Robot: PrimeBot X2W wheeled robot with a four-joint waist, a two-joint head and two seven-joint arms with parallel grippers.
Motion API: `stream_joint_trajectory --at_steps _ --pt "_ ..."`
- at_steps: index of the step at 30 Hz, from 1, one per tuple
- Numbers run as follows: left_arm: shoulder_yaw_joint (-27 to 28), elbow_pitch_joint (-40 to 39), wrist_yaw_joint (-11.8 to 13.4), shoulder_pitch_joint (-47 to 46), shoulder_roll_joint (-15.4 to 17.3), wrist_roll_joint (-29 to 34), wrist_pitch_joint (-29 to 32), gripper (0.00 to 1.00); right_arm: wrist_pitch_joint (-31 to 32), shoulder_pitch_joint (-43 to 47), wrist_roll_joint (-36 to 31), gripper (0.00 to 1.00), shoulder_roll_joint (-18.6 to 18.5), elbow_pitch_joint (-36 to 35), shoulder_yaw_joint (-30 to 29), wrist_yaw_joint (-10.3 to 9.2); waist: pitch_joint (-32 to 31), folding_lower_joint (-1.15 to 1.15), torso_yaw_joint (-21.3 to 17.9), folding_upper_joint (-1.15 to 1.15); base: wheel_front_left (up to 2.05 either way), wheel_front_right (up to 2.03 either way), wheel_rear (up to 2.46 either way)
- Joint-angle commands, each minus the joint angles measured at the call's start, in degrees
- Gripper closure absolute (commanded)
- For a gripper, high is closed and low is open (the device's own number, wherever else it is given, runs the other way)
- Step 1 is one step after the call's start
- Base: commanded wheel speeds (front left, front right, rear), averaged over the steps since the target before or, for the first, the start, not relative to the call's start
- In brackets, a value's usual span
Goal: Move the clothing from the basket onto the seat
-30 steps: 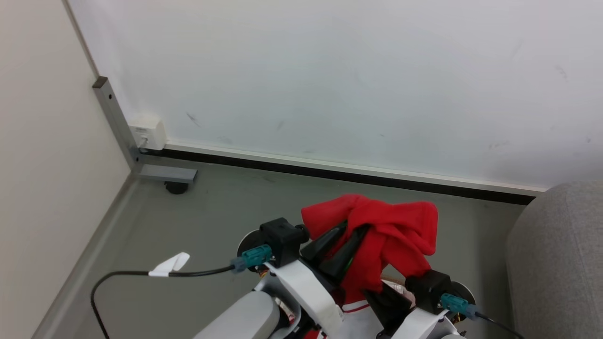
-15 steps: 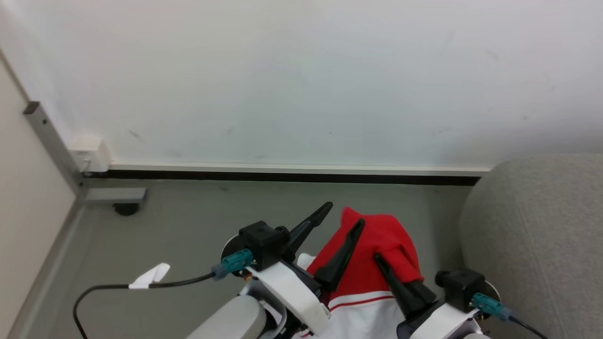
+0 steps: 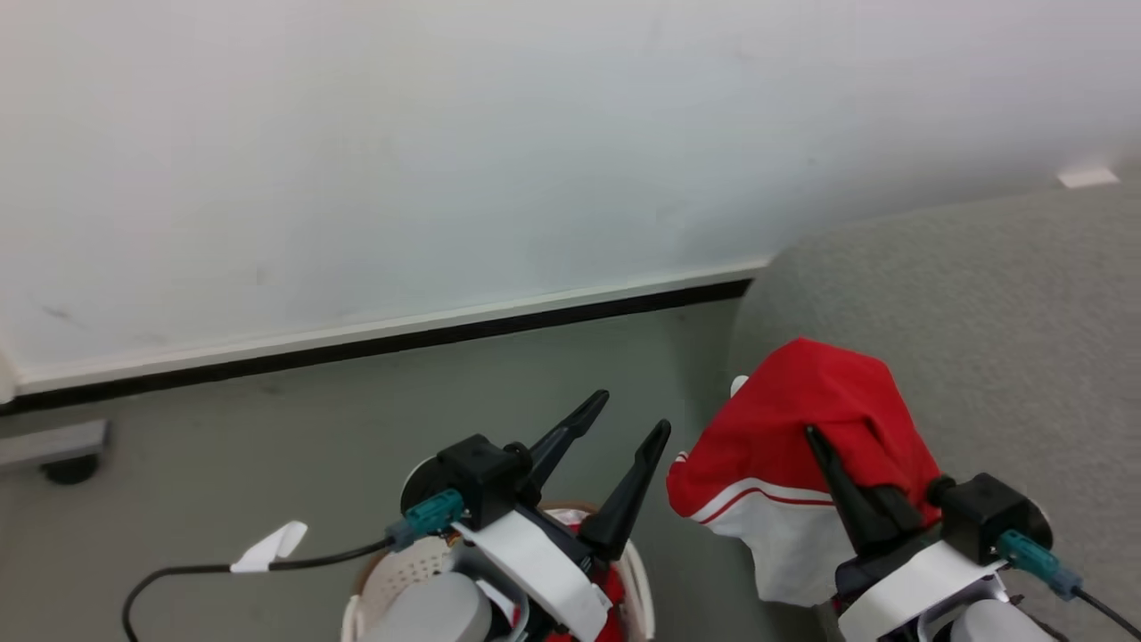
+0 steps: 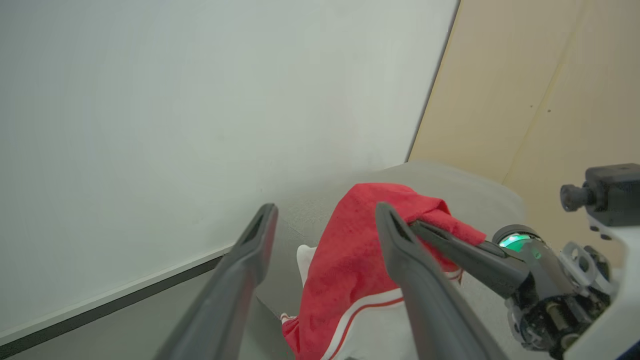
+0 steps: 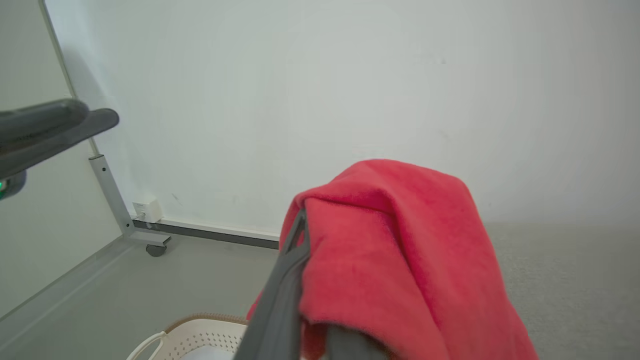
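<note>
My right gripper [image 3: 824, 450] is clamped on the bright red-and-white fabric garment [image 3: 793, 419], over the edge of the grey woven sofa seat [image 3: 980, 312]; my left gripper [image 3: 629, 413] stands apart, empty. Risk: released here, its hanging hem may drag it to the floor [image 3: 267, 464].

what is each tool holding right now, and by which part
The right tool is shut on the red-and-white garment, pinching a bunched fold of its red upper part; the white panel hangs below. The left tool is open and empty.

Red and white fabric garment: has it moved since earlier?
Yes. The garment, in the right claw, went right, from over the floor to the grey woven sofa.
</note>
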Motion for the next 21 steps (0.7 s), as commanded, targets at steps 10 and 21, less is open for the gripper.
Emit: stream_joint_trajectory --at_steps 10,21 --pt "1.6 0.9 -0.6 1.7 -0.4 3.4 -0.3 0.0 0.0 1.5 -2.4 1.0 -1.1 -3.8 -5.9 -0.12 3.7 0.0 -9.9 0.0 0.0 0.0 0.0" --pt "3.1 1.6 -1.8 2.3 -1.6 6.1 -0.3 0.0 0.0 3.5 -4.0 1.0 -0.4 -6.9 -9.5 -0.12 5.0 0.0 -13.5 0.0 0.0 0.0 0.0"
